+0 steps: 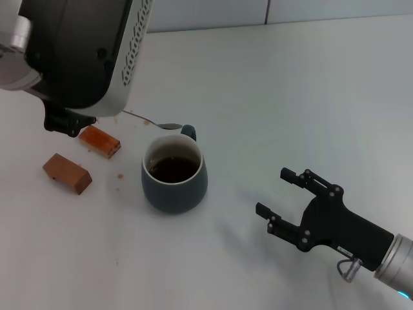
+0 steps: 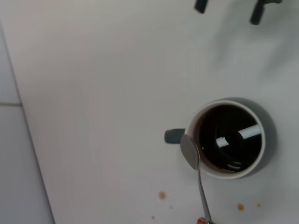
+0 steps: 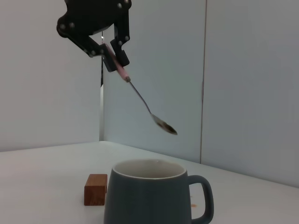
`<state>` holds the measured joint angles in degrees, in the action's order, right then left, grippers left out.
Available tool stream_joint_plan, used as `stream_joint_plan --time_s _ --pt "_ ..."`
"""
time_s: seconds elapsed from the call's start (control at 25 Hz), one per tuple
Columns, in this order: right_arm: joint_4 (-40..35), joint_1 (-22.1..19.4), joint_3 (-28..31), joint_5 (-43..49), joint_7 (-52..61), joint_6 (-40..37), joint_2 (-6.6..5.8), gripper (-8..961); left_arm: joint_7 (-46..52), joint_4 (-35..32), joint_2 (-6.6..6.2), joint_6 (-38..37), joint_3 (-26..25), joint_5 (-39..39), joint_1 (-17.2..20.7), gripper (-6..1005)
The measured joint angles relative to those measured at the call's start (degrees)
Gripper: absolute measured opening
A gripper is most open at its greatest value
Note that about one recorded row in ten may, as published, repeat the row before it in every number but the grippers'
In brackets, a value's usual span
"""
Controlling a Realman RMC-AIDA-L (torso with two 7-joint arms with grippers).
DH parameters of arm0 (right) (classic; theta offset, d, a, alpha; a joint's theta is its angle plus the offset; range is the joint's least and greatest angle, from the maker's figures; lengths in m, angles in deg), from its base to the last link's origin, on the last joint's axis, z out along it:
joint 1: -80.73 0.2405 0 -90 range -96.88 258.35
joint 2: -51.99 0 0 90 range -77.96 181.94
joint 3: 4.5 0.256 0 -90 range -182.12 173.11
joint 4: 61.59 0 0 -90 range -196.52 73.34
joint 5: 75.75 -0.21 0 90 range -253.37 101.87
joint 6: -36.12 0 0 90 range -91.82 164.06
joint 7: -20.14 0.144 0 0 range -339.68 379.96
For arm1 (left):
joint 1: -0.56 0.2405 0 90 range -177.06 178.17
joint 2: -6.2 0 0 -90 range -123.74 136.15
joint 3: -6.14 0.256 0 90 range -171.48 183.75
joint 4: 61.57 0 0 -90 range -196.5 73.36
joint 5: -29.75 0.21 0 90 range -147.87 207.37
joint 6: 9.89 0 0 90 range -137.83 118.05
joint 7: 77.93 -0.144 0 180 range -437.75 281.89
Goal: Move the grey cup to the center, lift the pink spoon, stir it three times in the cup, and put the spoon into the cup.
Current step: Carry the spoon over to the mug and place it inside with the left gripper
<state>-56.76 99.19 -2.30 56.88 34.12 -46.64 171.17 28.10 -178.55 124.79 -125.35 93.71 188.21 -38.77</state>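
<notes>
Left gripper (image 3: 113, 57) clamps the slim pink-handled metal spoon (image 3: 148, 110) above the blue-grey ceramic cup (image 1: 174, 173) — lowering comes next; right gripper (image 1: 289, 195) gapes idle.

Glossy ceramic grey cup (image 1: 174, 177), shiny metal pink spoon (image 3: 147, 107) with plastic handle — matt wooden blocks (image 1: 66, 173).
</notes>
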Motion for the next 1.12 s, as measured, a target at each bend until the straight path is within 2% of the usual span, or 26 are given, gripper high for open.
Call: stream_joint_plan --time_s 0.32,0.64,1.12 --pt "0.0 -0.08 0.24 0.0 0.0 0.15 0.0 758 -3.99 -0.09 -0.07 0.01 -1.09 -4.26 0.13 179" --pt "0.0 -0.17 0.65 0.0 0.0 0.15 0.0 758 -5.08 0.94 -0.11 0.08 -0.33 -2.58 -0.3 184" --pt "0.02 -0.35 0.38 0.0 0.0 0.84 0.0 759 -6.56 6.7 0.0 0.62 0.5 -1.3 -0.29 190"
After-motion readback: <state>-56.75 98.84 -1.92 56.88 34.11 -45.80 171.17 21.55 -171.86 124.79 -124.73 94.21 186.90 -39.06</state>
